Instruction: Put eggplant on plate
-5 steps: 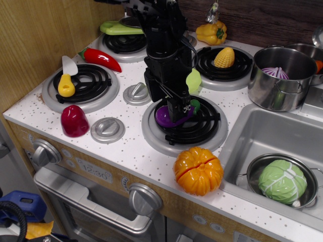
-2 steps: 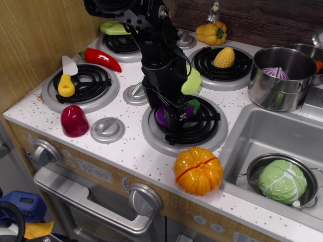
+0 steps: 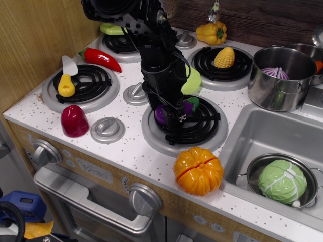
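- Gripper (image 3: 174, 115) is sitting low over the front middle burner (image 3: 182, 127), and I'm reading its fingers as closed around the eggplant (image 3: 186, 107), though the arm is covering the actual contact, so I'm calling that a judgement.
- Going from the left: the yellow-handled toy (image 3: 66, 85) knife is resting on the front left burner (image 3: 83, 85), the dark red vegetable (image 3: 74, 120) is sitting on the counter in front of it, and the red chilli (image 3: 101, 59) is lying behind. None of these is my target, so I'm leaving them be.
- At the centre, purple is showing on both sides of the fingers, with the green stem cap poking out to the right; I'm gripping across the middle so it does not swing.
- Just behind, the lime-green plate (image 3: 192, 80) is peeking out past the arm, near the burner, so the carry looks short.
- Further right, the orange pumpkin (image 3: 198, 170) is sitting at the counter's front edge, the corn (image 3: 224, 57) on the back burner, and the steel pot (image 3: 280, 76) beside the sink (image 3: 267, 136), all well clear of my path.
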{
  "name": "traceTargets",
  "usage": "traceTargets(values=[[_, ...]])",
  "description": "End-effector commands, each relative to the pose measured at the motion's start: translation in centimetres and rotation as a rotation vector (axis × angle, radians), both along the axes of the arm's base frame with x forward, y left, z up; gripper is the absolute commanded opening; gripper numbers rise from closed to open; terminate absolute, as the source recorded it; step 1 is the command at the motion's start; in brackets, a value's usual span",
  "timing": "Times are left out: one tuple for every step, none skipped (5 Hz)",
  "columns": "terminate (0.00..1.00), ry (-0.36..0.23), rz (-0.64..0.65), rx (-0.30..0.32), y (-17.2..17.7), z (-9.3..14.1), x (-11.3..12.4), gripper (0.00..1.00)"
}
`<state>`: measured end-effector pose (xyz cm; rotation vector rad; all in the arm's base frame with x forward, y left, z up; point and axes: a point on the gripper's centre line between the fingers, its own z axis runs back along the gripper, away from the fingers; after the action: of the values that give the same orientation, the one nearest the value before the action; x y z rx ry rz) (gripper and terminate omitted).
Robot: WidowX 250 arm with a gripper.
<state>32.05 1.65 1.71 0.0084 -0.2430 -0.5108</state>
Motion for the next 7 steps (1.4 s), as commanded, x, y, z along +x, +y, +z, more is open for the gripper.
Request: traceTargets(values=[[0.0,-0.018,-0.007,0.047,1.1,2.0,0.8,0.0],[0.0,-0.038,-0.03,0.084,2.6,4.5,2.6,0.0],[0.0,-0.088,-0.057,0.116,3.5,5.9,5.2,0.0],[0.0,-0.152,-0.089,0.143,4.6,6.2,7.3,0.0],[0.0,-0.211,-0.118,0.138,5.3,5.1,8.2,1.0],[0.0,-0.255,-0.146,0.124,5.9,3.5,8.4,1.0],[0.0,-0.26,-0.174,0.096,6.1,2.8,9.0,1.0]])
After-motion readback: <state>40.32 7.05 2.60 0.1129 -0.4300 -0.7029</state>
